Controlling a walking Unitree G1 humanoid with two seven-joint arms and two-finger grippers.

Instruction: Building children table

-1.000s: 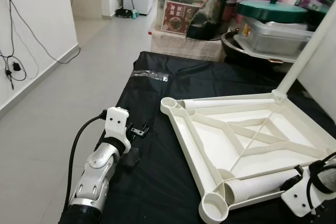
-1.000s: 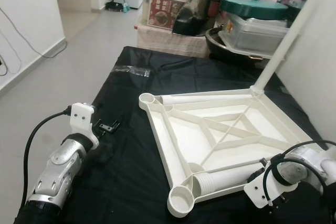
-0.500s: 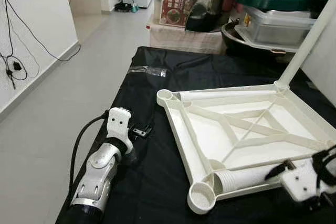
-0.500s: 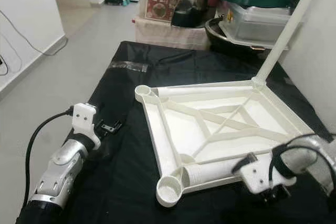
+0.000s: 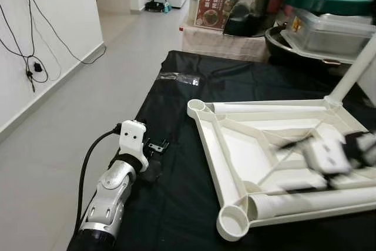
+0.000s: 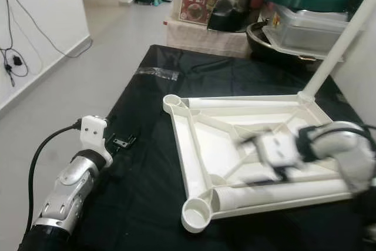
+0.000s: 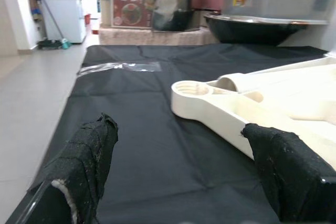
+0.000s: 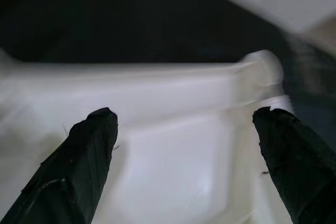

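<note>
The upturned tabletop [image 5: 258, 151] looks smooth cream plastic, faintly glossy — under it, a matt, creased black cloth [image 5: 176, 192].

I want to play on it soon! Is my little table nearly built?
Not yet. The white plastic tabletop lies upside down on the black cloth with one white leg standing in a far corner. Another white tube leg lies loose along the near edge, and the near round corner socket is empty. The right gripper, open, is above the tabletop; the left gripper holds nothing.

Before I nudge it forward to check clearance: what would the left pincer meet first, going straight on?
Likely the far left corner socket of the white tabletop, lying upside down on the black cloth; the left pincer is open, depth unclear.
</note>
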